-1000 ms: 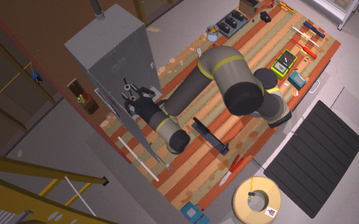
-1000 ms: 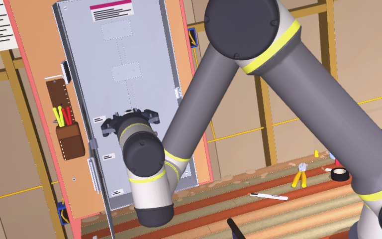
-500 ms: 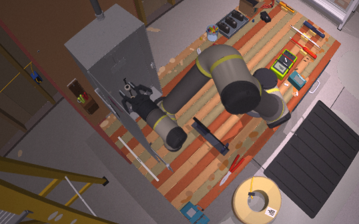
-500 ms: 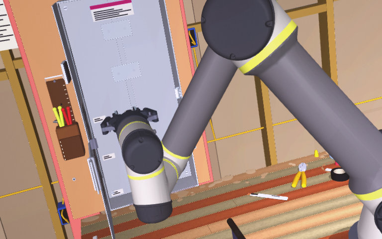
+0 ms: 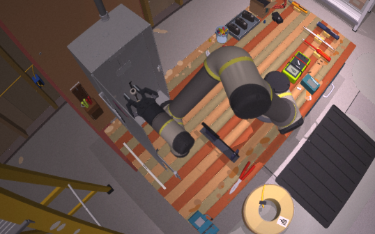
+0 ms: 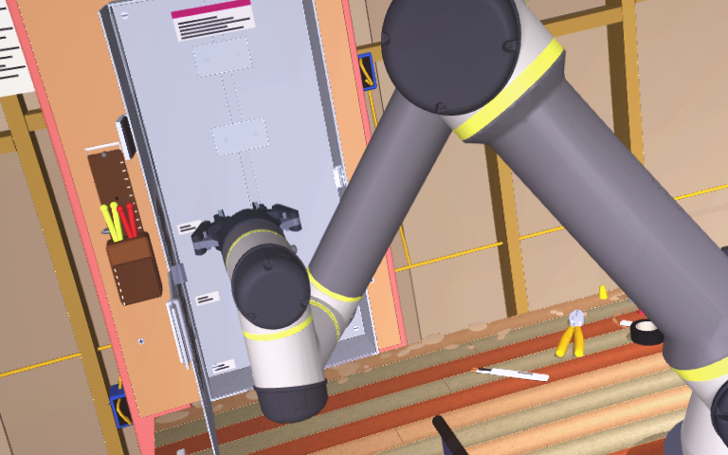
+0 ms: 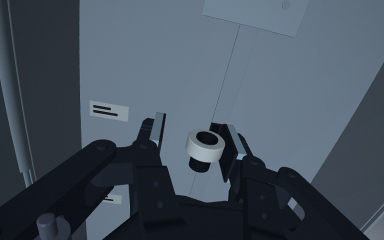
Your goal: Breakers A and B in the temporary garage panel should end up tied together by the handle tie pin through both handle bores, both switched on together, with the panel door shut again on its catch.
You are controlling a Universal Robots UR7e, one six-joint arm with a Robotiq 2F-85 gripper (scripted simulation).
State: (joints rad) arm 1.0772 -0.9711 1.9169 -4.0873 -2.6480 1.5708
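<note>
The breakers are partly hidden behind my wrist and fingers; the grey panel face [image 6: 231, 161] with its small labels shows. A white-collared black cylinder, which looks like a breaker handle with a bore [image 7: 205, 147], stands out from the panel face between my fingers, nearer the right finger. The panel door [image 6: 185, 300] hangs open at the left, seen edge-on. The brown holder [image 6: 131, 263] on the wall left of the panel holds yellow and red pins. My gripper [image 7: 195, 141] [image 5: 137, 95] is against the panel's middle, partly open and holding nothing.
Behind the panel is an orange backboard on stud framing. On the striped bench lie a black bracket [image 5: 219, 141], red pliers [image 5: 242, 176], a white rod [image 5: 143, 162], a green meter [image 5: 296, 66] and screwdrivers. A cable spool [image 5: 268, 209] sits on the floor.
</note>
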